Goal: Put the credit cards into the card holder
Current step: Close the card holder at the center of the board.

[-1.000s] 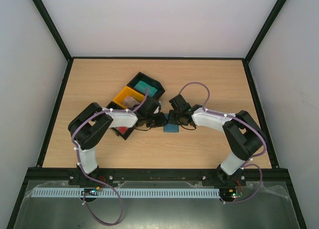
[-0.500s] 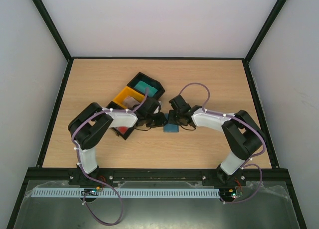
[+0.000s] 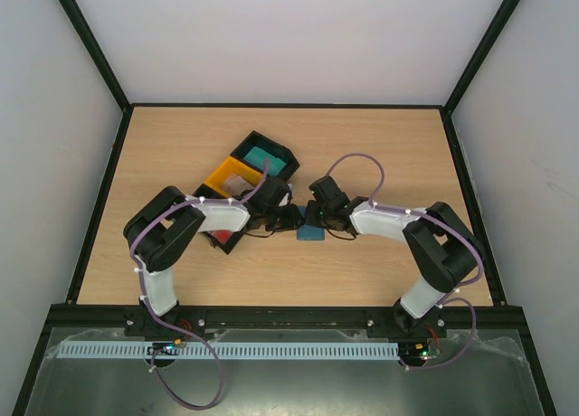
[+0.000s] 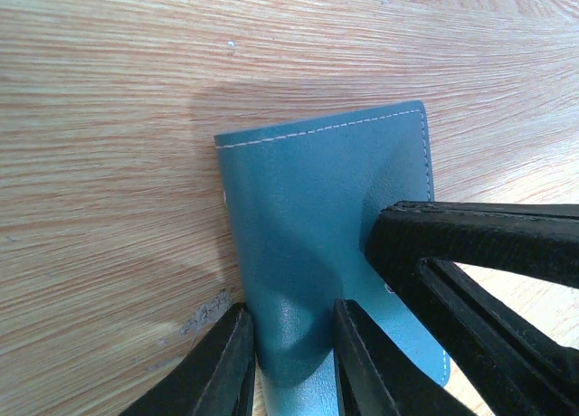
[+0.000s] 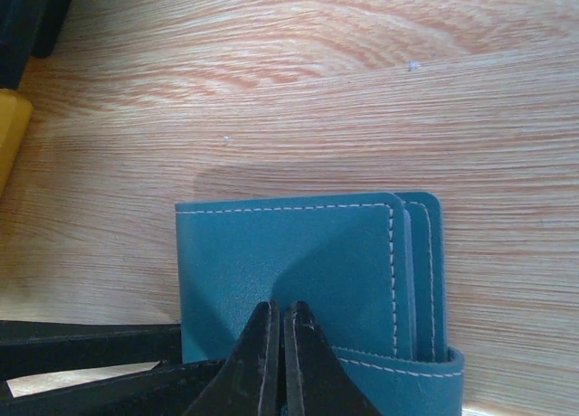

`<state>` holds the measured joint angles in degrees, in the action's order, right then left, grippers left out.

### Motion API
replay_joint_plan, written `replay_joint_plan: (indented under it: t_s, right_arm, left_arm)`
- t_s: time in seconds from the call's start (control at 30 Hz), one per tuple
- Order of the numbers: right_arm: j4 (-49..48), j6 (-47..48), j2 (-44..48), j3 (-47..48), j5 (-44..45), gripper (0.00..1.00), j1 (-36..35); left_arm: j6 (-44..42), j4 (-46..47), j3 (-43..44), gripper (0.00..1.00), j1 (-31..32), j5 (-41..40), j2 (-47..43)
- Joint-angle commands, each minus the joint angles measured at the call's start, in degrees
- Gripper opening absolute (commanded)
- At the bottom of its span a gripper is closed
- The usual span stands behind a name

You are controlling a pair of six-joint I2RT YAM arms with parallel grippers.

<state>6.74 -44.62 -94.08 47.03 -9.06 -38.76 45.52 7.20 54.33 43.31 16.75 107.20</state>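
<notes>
Grip decides this step: our left pincer (image 4: 289,318) is part open astride one edge of the card holder (image 4: 317,199), which lies on the desk (image 4: 109,118) between the two arms. Our right pincer (image 5: 280,309) is pinched almost together on the top flap's edge. We judge it best to pin firmly with the left and raise the flap slowly, so the pocket opens without the holder sliding.
</notes>
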Motion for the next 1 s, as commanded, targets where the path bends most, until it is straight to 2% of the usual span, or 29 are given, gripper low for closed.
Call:
replay_joint_plan:
  t_s: [0.0,0.4,0.97]
  right_arm:
    - [4.4,-1.6,-0.9,-4.3,-1.9,0.02,-0.6]
    - [2.4,-2.0,0.8,-8.1,-5.3,0.02,-0.7]
    - [-3.3,-4.6,1.0,-18.2,0.1,0.02,-3.3]
  left_arm:
    - [-0.8,-3.7,-1.8,0.27,-0.3,-1.2,2.6]
    - [-0.4,-3.8,-1.4,0.27,-0.4,-1.3,3.7]
    - [-0.3,-4.3,-0.7,0.27,-0.4,-1.2,4.4]
